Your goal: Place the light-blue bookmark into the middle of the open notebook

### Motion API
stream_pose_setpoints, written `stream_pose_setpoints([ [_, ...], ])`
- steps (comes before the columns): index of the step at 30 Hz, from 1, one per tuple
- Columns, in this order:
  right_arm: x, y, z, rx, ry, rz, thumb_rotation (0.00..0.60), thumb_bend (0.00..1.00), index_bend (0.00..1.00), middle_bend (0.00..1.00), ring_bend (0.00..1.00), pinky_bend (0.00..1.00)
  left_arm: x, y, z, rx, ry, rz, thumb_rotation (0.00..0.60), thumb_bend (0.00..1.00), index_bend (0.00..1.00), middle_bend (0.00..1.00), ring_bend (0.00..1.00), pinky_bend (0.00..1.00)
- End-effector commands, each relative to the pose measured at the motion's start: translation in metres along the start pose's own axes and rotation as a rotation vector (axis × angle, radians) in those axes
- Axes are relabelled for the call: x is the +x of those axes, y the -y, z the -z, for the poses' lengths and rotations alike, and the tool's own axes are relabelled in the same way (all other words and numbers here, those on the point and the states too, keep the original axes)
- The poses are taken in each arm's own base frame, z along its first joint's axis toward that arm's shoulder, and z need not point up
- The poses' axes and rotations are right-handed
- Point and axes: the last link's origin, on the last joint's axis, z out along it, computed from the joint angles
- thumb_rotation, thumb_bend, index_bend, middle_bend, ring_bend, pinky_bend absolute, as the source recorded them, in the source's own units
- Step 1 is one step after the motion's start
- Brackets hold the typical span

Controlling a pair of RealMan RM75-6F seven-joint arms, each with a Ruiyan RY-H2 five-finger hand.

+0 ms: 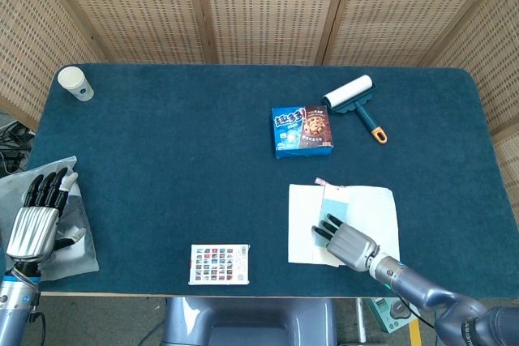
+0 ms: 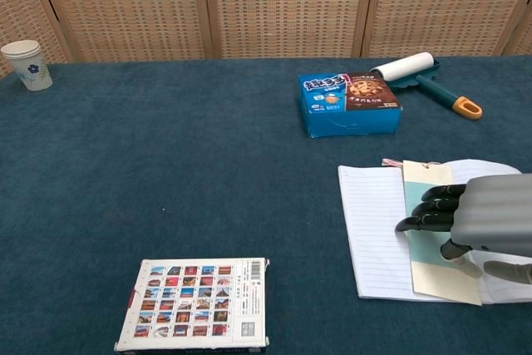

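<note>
Bookmark [image 2: 429,222] lies along notebook [image 2: 376,230] fold. Right hand [image 2: 478,220] flat on it, fingers pressing, not gripping. Risk: lifting away drags it askew. Left hand [image 1: 36,218] idle, fingers apart, nothing held.

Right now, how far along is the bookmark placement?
Mostly done: the light-blue bookmark already lies along the middle of the open notebook. In hand: the right hand rests over it, fingertips on the strip. Left: lifting that hand away. The left hand idles over the grey bag.
</note>
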Motion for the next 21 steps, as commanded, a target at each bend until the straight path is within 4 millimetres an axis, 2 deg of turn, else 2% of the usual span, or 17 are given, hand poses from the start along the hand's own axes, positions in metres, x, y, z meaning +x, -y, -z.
stream_pose_setpoints([
  [1,-0.0002,0.0006,-0.0001,0.005,-0.004,0.007,0.6,0.72,0.53,0.03,0.0,0.02,-0.0001,-0.0002,0.0001,-0.001,0.001,0.0,0.6,0.04,0.0,0.0,0.0,0.0],
  [21,0.0047,-0.0006,0.001,0.0,-0.012,0.039,0.6,0.72,0.5,0.03,0.0,0.02,0.0004,0.001,-0.0001,0.002,0.001,0.004,0.6,0.04,0.0,0.0,0.0,0.0],
])
